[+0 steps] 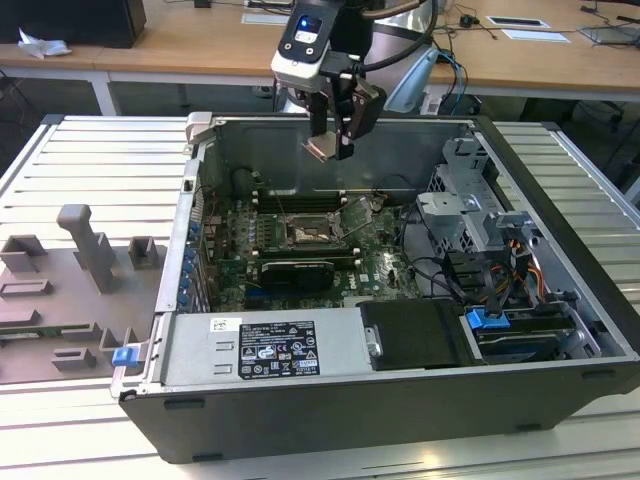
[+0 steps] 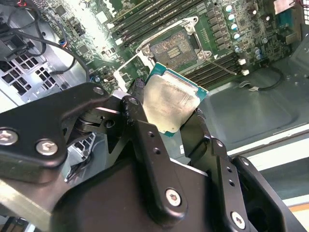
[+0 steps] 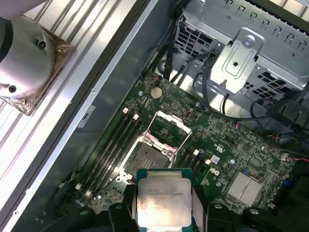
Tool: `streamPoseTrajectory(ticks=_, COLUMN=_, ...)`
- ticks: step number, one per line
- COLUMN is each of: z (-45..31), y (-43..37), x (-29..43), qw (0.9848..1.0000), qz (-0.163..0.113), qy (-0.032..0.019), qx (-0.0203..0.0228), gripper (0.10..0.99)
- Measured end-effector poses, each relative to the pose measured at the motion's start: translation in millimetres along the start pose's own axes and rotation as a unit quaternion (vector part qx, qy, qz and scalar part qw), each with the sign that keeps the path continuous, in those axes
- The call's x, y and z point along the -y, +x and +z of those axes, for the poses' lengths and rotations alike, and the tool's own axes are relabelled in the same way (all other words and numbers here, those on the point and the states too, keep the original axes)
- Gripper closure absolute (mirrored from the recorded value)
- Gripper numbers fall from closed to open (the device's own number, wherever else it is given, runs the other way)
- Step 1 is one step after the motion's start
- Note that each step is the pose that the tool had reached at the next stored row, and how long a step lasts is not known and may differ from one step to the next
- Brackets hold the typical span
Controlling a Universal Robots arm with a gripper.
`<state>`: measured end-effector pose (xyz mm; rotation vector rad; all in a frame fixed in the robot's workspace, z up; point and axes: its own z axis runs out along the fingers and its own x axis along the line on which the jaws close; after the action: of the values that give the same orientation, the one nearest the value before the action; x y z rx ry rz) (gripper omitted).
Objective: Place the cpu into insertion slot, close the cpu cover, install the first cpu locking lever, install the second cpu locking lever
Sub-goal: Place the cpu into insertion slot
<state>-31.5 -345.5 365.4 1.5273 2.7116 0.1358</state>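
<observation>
Silver-grey and flat, the cpu (image 2: 171, 99) is clamped by two opposite edges in the pincer (image 2: 169, 110), high over the green board (image 3: 227, 145) and apart from the insertion slot (image 3: 149, 157), whose cpu cover (image 3: 169, 129) stands raised. It is likely light, rigid and delicate underneath, so an edge hold suits it. Faint print marks its lid; a white printed label sits on the power supply (image 1: 262, 350).

Work surface: grey metal table (image 1: 70, 160) with long ribbed slats, extending to both sides in the exterior view; grey moulded holders (image 1: 85, 265) sit on it at the exterior view's left. Behind it, pale wooden desks (image 1: 200, 45) on white legs (image 1: 103, 97), carrying white papers (image 1: 535, 35), a dark box (image 1: 75, 20) and a crumpled white scrap (image 1: 42, 45). Light is even and bright across the desktops.
</observation>
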Motion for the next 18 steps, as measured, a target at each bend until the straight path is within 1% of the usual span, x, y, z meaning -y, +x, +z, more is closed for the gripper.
streamPoseTrajectory(ticks=6, z=3.3, y=-0.1, x=0.3, qw=1.0000, qz=0.003, qy=0.0004, qx=0.0009, gripper=0.545)
streamPoseTrajectory(ticks=18, z=4.7, y=-0.1, x=0.5, qw=0.9994, qz=0.033, qy=-0.0002, qx=0.0037, gripper=0.545)
